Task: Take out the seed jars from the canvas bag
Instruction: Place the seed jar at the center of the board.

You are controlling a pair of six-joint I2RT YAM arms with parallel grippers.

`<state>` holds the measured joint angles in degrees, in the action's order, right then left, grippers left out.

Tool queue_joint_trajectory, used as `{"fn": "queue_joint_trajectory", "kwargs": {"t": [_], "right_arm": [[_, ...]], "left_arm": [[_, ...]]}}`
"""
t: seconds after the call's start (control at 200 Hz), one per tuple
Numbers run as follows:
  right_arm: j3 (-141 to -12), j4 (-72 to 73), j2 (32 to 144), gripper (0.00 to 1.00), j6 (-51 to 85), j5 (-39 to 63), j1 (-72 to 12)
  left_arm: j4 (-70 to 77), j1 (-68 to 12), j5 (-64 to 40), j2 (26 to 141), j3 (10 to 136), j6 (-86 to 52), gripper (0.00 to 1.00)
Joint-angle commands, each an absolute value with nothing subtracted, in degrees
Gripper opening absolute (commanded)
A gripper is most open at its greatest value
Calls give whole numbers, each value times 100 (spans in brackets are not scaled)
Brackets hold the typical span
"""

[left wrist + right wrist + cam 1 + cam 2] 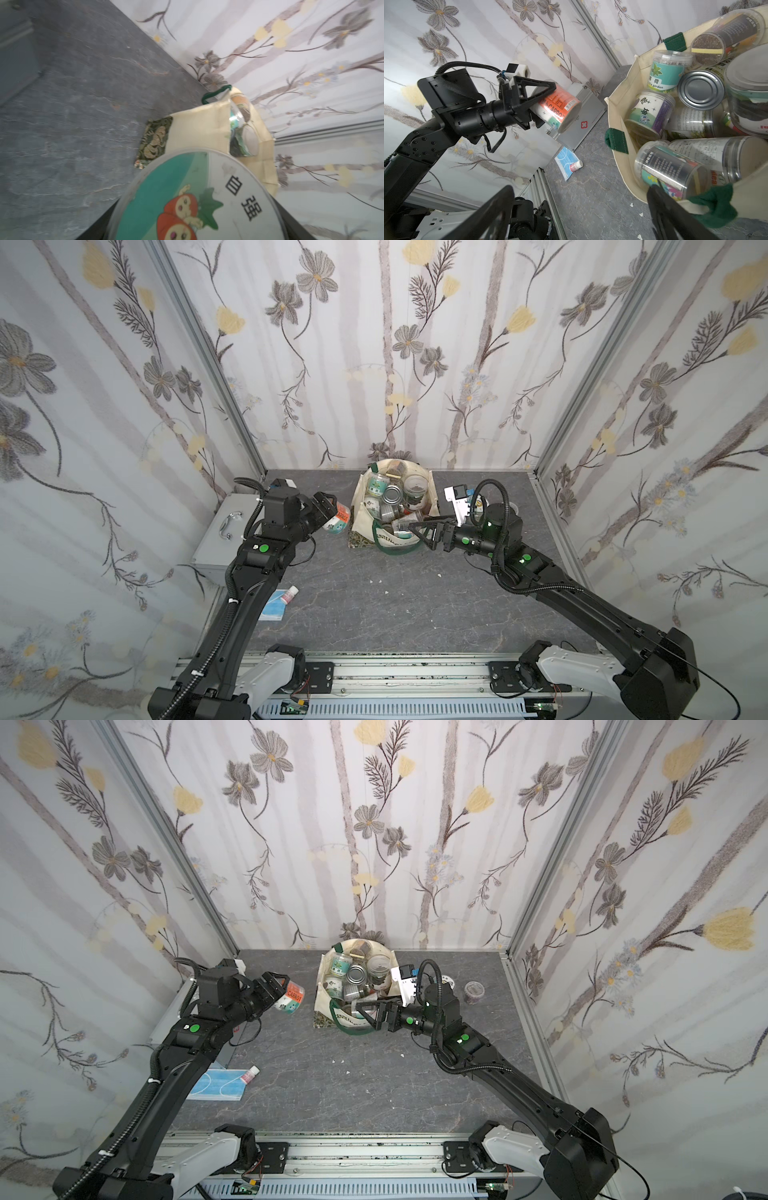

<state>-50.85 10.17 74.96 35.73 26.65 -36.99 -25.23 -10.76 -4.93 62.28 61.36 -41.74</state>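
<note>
While the left claw (548, 104) grips a carrot jar (562, 104) in the air beside the bag (360, 510), the right claw (419, 535) gapes empty at its near rim; a purple-lidded jar (474, 991) sits on the tabletop (374, 605); many jars (668, 70) lie inside, so most work is left.

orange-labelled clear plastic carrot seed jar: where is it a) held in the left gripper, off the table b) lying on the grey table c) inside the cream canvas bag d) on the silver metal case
a: the left gripper clamps the orange-labelled clear carrot seed jar in mid-air
</note>
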Motion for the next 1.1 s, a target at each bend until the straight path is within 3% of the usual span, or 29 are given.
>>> {"fn": "queue_joint_trajectory", "kwargs": {"t": [0.0,0.37,0.679,0.734,0.759,1.094], "right_arm": [[-4995,1027,7445,100,3498,2532,-3678],[-4779,793,7153,100,3378,2427,-3590],[-4638,512,6823,100,3322,2295,-3454],[-4636,469,6804,100,3313,2288,-3432],[-4636,451,6798,100,3305,2274,-3420],[-4949,123,6945,100,3269,2159,-3249]], "left_arm": [[-2134,-1055,581,6651,5864,-3699,74],[-940,-1046,1625,9061,6296,-3627,73],[-866,-902,2019,10308,6762,-3367,83],[-987,-841,1998,10378,6792,-3404,91],[-1035,-815,1949,10380,6786,-3423,100],[-1925,-791,1331,9124,6716,-3551,100]]}}
